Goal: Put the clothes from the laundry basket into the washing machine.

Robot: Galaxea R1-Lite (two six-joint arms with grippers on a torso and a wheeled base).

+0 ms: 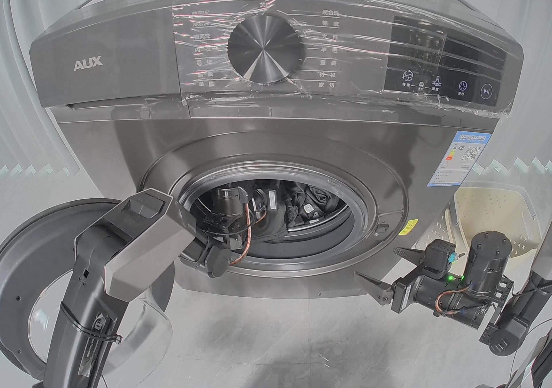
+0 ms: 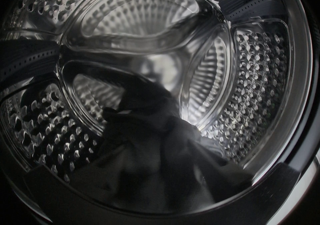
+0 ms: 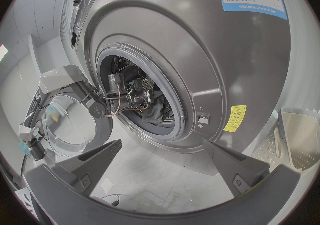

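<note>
Dark clothes (image 2: pixel 156 155) lie heaped at the bottom of the washing machine's (image 1: pixel 276 130) steel drum (image 2: pixel 253 79), and in the head view some cloth drapes just inside the lip of the round opening at centre frame. The left hand (image 3: pixel 146 94) is inside that opening, with the door (image 1: pixel 29 268) swung wide at lower left. Whether this hand is spread or pinching cloth cannot be told. The right hand (image 1: pixel 391 271) hangs at lower right, spread and holding nothing, just in front of the cream laundry basket (image 1: pixel 500 211), whose visible inside is bare plastic. Loading appears to be at the drop-off stage. Next, the left arm would need to release any cloth and back straight out without dragging the draped piece over the rim.
</note>
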